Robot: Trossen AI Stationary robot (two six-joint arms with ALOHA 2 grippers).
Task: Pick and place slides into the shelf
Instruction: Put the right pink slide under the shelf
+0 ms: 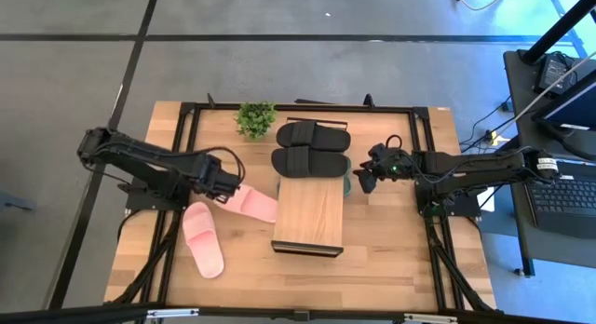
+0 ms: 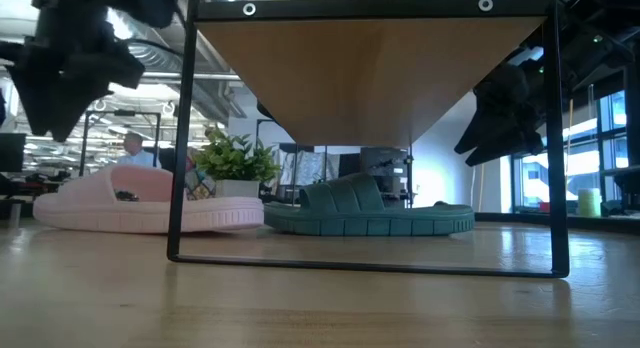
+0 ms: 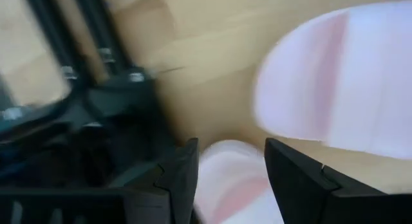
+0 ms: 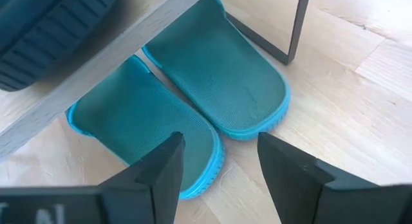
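Two dark robot arms flank a low rack with a light wooden plank top and dark metal frame (image 1: 308, 215) in the overhead view, where black foam slides (image 1: 313, 147) rest on its far end, one pale pink foam slide (image 1: 203, 237) lies on the tabletop and another (image 1: 253, 204) sits at the left gripper (image 1: 224, 188). At table height, a dark green foam slide (image 2: 368, 210) lies under the rack beside a small potted plant (image 2: 234, 164). Wrist cameras show the left gripper's fingers (image 3: 181, 179) apart over pink foam, touching nothing, and the right gripper (image 4: 219, 166) parted and empty above the two green slides' heels.
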